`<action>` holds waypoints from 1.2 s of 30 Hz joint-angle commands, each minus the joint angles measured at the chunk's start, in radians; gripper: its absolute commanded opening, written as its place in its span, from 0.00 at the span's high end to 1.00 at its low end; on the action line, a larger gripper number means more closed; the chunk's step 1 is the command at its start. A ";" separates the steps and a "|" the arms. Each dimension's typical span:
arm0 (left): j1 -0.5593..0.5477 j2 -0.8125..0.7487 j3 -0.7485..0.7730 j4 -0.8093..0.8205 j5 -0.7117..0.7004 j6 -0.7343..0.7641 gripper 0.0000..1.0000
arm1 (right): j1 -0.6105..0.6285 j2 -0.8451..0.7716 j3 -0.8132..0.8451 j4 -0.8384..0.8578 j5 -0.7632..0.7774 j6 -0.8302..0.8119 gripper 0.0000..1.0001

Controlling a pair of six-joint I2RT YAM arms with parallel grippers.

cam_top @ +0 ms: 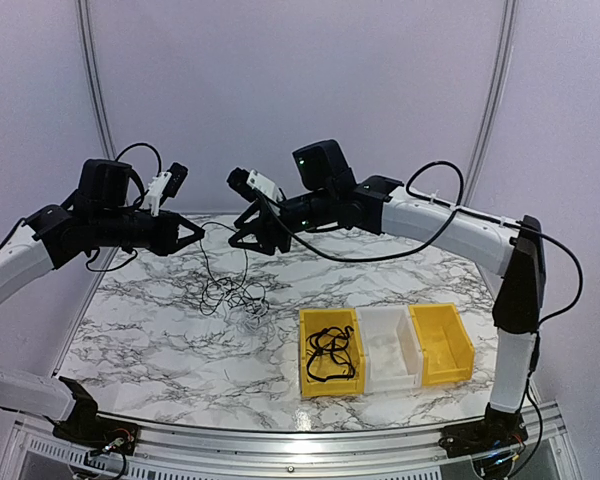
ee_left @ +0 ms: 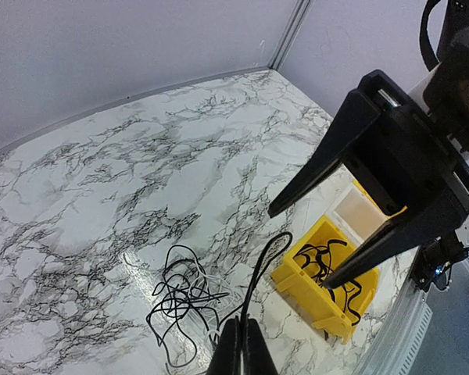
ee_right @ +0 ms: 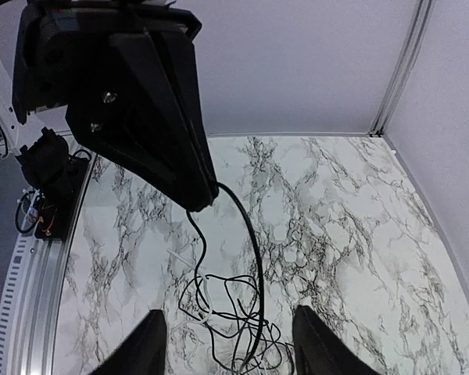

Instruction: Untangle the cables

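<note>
Pale partition walls close in a marble-patterned desk (cam_top: 160,340) on which the work lies. The loose cables (cam_top: 235,293) sit as one small tangle about the middle of the desk, a little toward its left edge.

The left claw (cam_top: 195,233) is clenched on a single black strand (ee_right: 250,258) and holds it high above the heap. This looks meant to draw that strand up out of the knot so that its loops hang free. The right claw (cam_top: 242,238) hovers just beside it with its jaws released and the strand between them, probably ready to take a second hold lower on the strand.

Toward the near right corner stand three bins in a row: one yellow bin (cam_top: 306,352), one white bin (cam_top: 390,350) and a second yellow bin (cam_top: 445,345). The first holds one bundle of black cable (cam_top: 330,355), likely a piece already sorted. I see nothing in the other two.

There are two arms and two claws. How many cables make up the tangle I cannot count; most are black, with at least one white.
</note>
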 commanded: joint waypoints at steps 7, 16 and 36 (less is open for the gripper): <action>-0.007 -0.026 -0.011 0.008 -0.034 0.022 1.00 | 0.007 0.082 0.082 0.030 0.080 0.082 0.81; -0.009 0.016 -0.121 0.187 -0.088 -0.032 0.66 | 0.009 0.061 0.112 0.059 0.051 0.110 1.00; -0.036 0.524 -0.451 1.024 -0.251 -0.326 0.70 | 0.013 0.013 0.463 0.096 -0.079 0.214 1.00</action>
